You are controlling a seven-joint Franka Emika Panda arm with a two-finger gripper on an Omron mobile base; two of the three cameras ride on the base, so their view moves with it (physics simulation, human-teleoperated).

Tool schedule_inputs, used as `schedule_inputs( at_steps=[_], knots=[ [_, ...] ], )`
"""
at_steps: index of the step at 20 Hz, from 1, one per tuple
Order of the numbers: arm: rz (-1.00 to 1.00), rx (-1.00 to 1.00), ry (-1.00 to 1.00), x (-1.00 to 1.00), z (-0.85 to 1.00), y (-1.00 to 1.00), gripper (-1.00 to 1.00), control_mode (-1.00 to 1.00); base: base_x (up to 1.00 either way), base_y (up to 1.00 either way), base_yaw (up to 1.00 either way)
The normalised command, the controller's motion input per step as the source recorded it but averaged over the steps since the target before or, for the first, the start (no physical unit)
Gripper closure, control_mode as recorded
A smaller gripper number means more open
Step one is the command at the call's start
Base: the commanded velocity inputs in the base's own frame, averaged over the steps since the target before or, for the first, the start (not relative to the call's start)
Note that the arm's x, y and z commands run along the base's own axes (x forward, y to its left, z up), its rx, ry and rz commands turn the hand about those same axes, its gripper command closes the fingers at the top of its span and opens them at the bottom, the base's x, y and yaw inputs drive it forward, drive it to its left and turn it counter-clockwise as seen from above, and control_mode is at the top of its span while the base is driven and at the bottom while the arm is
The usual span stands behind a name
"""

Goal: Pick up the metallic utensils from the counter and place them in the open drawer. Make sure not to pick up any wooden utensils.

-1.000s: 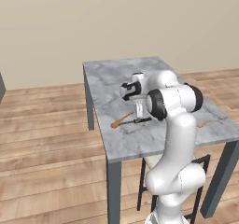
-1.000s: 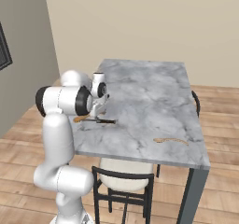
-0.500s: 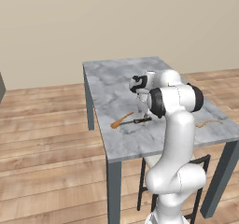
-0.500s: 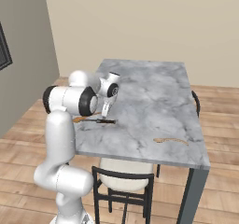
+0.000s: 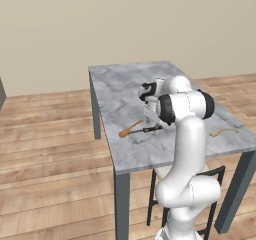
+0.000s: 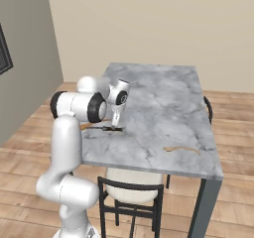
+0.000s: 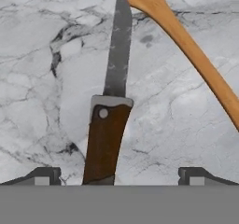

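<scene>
My gripper [image 7: 119, 174] hung spread wide, straight over the knife [image 7: 108, 125] on the marble counter [image 5: 125, 99], one fingertip [image 7: 44, 175] either side of its dark handle and clear of it. The grey blade ran away from me; its tip lay right beside the wooden spoon [image 7: 186, 45], angled alongside.

No readable text, label or number, as far as visible.

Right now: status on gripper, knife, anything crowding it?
Gripper open, over knife handle. Knife flat on counter, unheld. Wooden spoon close beside blade tip.
</scene>
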Motion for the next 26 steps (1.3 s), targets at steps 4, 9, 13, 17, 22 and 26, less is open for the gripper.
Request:
schedule_inputs(
  at_steps=[4, 9, 13, 17, 22, 26],
  knots=[
    [0.07, 0.04, 0.0, 0.04, -0.27, 0.01, -1.0, -1.0, 0.0, 0.0, 0.0],
    [0.0, 0.0, 0.0, 0.0, -0.27, 0.0, -1.0, -1.0, 0.0, 0.0, 0.0],
    [0.0, -0.02, 0.05, 0.0, -0.36, 0.0, -1.0, -1.0, 0.0, 0.0, 0.0],
    [0.0, -0.01, 0.01, -0.07, -0.36, -0.02, -1.0, -1.0, 0.0, 0.0, 0.0],
    [0.0, 0.0, 0.0, -0.42, -0.01, -0.08, -1.0, -1.0, 0.0, 0.0, 0.0],
    [0.0, 0.0, 0.0, -0.43, -0.02, -0.05, -1.0, -1.0, 0.0, 0.0, 0.0]
  ],
)
